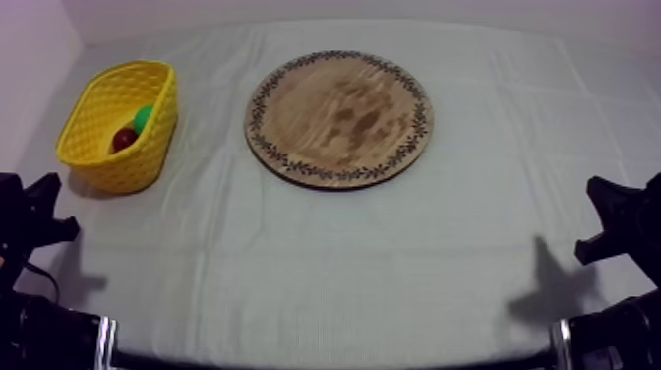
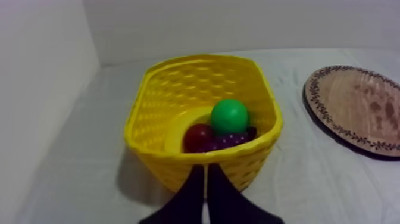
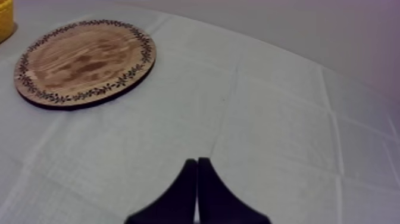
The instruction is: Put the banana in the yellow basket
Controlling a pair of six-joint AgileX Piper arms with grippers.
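Your left arm (image 1: 31, 212) sits at the table's edge, far to the left of the board (image 1: 339, 118) and nearer to you than it. Your left gripper (image 2: 205, 173) is clenched on nothing: its two black fingers lie together as a narrow wedge. It points at the near wall of the yellow basket (image 1: 128, 165), a little short of that wall and up near the height of its rim.

The yellow basket stands upright on the cloth (image 1: 325, 266), left of the board and clear of its rim. The banana (image 2: 176, 128) lies inside it, curved along the inner wall on the side away from the board. The small red fruit (image 2: 199, 137) is tucked against the banana. The green pear (image 2: 229, 116) sits on top, on the side toward the board, and the purple grapes (image 2: 233, 140) lie just under the pear and beside the red fruit.

The board lies flat at the middle of the table, with its wood grain and patterned rim showing all the way round.

Your right arm (image 1: 622, 212) sits low at the table's edge, far to the right of the board and nearer to you. Your right gripper (image 3: 197, 162) is likewise clenched on nothing, its fingers pressed into a wedge over the cloth and well apart from the board.
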